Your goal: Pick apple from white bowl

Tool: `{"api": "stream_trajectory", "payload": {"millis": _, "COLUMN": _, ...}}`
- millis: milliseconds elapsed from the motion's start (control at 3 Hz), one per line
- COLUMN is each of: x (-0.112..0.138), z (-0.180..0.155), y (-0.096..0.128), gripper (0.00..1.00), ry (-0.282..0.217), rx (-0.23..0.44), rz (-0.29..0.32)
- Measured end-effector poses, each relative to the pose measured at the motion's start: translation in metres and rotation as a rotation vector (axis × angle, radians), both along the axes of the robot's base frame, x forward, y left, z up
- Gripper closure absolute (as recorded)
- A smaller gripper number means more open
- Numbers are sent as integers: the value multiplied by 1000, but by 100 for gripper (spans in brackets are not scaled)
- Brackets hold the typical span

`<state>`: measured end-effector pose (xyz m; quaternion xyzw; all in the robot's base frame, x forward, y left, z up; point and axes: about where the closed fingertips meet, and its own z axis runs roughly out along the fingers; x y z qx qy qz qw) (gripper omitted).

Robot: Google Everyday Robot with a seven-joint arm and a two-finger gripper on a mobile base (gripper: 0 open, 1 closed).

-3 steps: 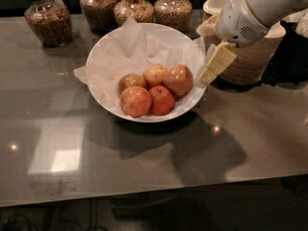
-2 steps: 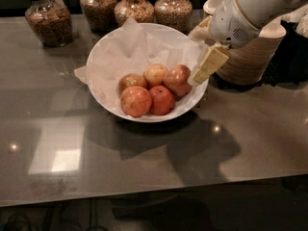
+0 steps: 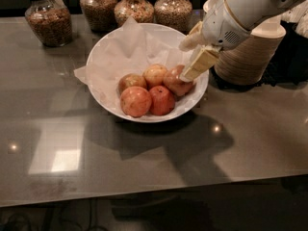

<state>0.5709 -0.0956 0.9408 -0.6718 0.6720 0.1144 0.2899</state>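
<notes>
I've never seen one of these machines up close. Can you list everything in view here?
table: one, glossy grey, under everything
bowl: one, white, middle of the table
paper: one sheet, white, lining the bowl
big apple: one, reddish-orange, front left in the bowl
other apples: four, red to peach, in the bowl around it
jars: four, glass with brown contents, along the back
paper bowls: one stack, beige, right of the bowl
arm: one, white, upper right
end effector: one, beige, fingers open, over the bowl's right side by the rightmost apple
</notes>
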Motion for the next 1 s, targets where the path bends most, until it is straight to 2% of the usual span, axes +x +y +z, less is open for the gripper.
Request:
{"api": "stream_trajectory", "payload": {"millis": 667, "x": -3, "z": -24, "y": 13, "gripper": 37, "ry": 54, "rx": 3, "rz": 45}}
{"api": "stream_trajectory", "payload": {"millis": 1000, "x": -13, "z": -53, "y": 29, "gripper": 41, "ry": 123, "rx": -20, "rz": 95}}
